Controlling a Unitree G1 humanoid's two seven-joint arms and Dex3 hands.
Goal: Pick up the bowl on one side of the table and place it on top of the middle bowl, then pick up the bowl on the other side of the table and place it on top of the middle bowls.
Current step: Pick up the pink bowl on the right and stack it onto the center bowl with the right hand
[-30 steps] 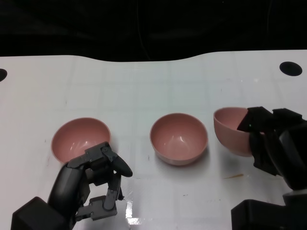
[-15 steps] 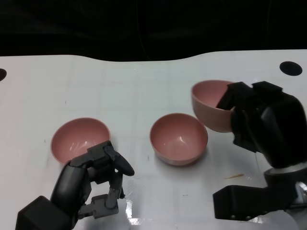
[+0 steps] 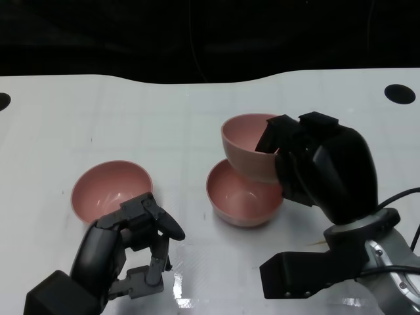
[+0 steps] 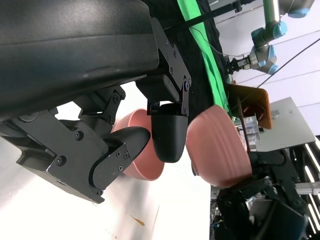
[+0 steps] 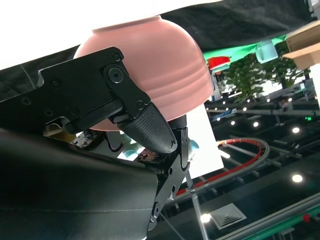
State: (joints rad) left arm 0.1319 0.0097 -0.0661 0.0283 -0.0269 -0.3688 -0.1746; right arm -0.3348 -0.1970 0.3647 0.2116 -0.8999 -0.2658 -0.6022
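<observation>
The head view is evenly and brightly lit from above; the white table [image 3: 131,125] is near overexposed and carries a small patch of glare [image 3: 178,289] at its near edge. Beyond the table the background falls to almost pure black. Soft, faint shadows sit under the bowls. The picture is a little soft and grainy, and the table's far edge bows, hinting at lens distortion. In the left wrist view the near black fingers [image 4: 167,135] are sharp, and the held pink bowl [image 4: 220,150] is fairly sharp too. The right wrist view has a blown-out white area above and bright ceiling spotlights [image 5: 260,122] in a dim background.
</observation>
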